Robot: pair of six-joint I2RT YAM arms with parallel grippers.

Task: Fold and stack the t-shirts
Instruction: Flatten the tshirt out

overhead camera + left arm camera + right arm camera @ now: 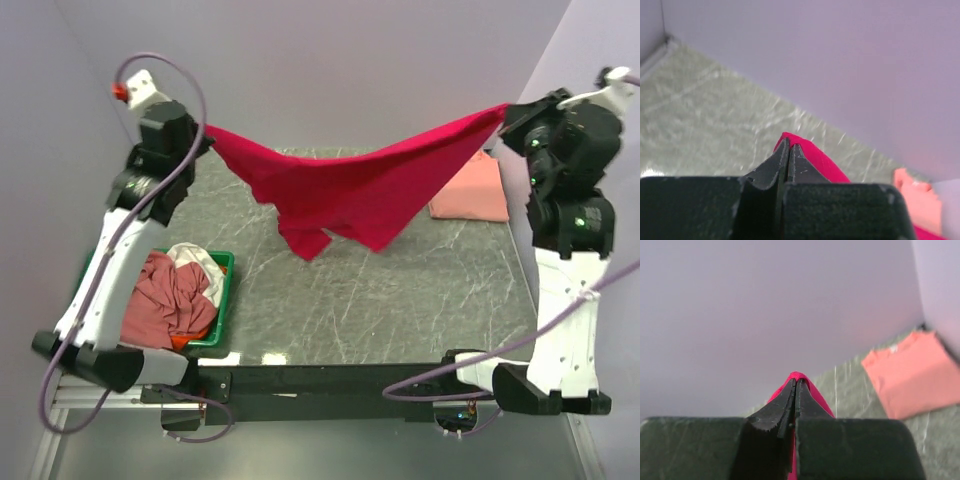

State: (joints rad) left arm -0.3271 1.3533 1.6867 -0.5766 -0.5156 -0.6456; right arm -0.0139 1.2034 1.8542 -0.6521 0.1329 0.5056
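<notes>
The crimson t-shirt point(350, 195) hangs in the air, stretched between my two pincers, up and to the right of the green tray point(226, 262). Its long axis runs side to side. My left pincer point(205, 135) is clamped tight on one end of its top edge, above the tray's far side. My right pincer point(505, 115) is pinched just as tight on the other end, well to the tray's right and close to the side wall. The top edge sags between them, and the loose cloth droops to a point over the table point(380, 310); I cannot tell whether it touches. A broad stretch of marbled tabletop shows between the tray and the folded salmon-pink t-shirt point(472, 190), which lies flat far to the tray's right. In the tray a dusty rose t-shirt point(170, 300) lies crumpled with a white one point(195, 258).
</notes>
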